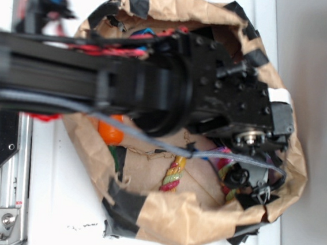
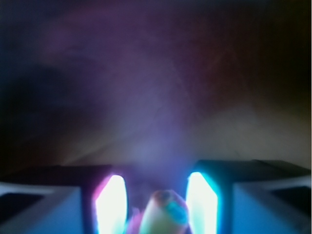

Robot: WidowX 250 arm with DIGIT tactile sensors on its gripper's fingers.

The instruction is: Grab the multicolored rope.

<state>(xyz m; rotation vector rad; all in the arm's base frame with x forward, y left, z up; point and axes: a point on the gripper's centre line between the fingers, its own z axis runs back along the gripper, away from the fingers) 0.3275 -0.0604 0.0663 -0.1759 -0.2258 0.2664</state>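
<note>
An orange ball (image 1: 108, 132) lies in the paper bag (image 1: 212, 223) at about nine o'clock, half under the arm. The multicolored rope (image 1: 173, 175) lies on the bag floor near six o'clock, and more of it shows at about four o'clock under the end effector (image 1: 245, 179). From the wrist, a pale rounded rope end sits between the two glowing fingers (image 2: 111, 204), which stand apart: released, I judge. To do this well, close squarely on the rope, keep clear of the bag wall, then lift straight.
</note>
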